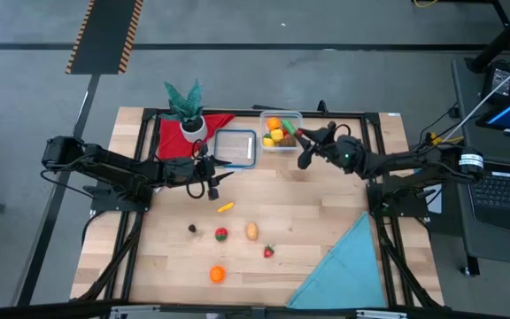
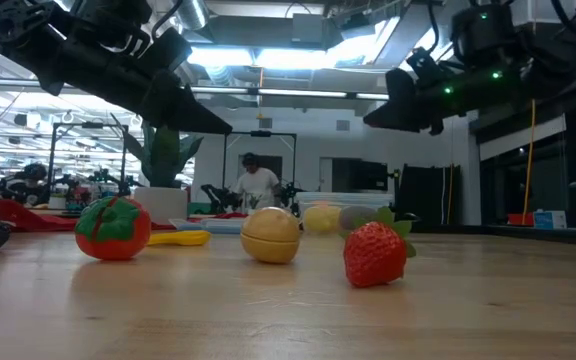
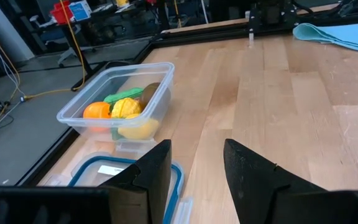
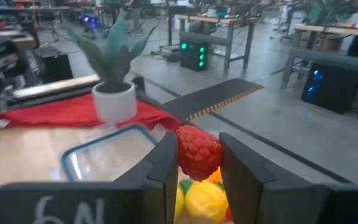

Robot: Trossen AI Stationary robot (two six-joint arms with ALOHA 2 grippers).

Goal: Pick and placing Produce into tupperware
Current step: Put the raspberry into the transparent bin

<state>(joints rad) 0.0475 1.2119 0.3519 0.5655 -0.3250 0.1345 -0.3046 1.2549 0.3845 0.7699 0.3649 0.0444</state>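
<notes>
The tupperware (image 1: 280, 131) stands at the table's far middle and holds several produce pieces, orange, yellow and green (image 3: 120, 109). My right gripper (image 1: 301, 136) hovers at its right rim, shut on a red bumpy berry (image 4: 197, 151). Loose produce lies on the near half of the table: a yellow piece (image 1: 226, 208), a small brown one (image 1: 193, 229), a tomato (image 1: 221, 235), a tan potato (image 1: 251, 232), a strawberry (image 1: 269, 252) and an orange (image 1: 217, 275). My left gripper (image 3: 197, 165) hangs open and empty above the table, beside the blue-rimmed lid (image 3: 104, 171). My right gripper pinches the red berry by its two sides (image 4: 182, 155) between its two fingers (image 4: 166, 165). The fingers reach roughly level from the table's right side. The berry is lifted clear, with the yellow produce in the tub (image 4: 205, 200) showing just below it.
A potted plant in a white pot (image 1: 189, 111) stands on a red cloth (image 1: 171, 137) at the far left. The flat clear lid with a blue rim (image 1: 235, 147) lies left of the tub. A light blue cloth (image 1: 348, 266) covers the near right corner.
</notes>
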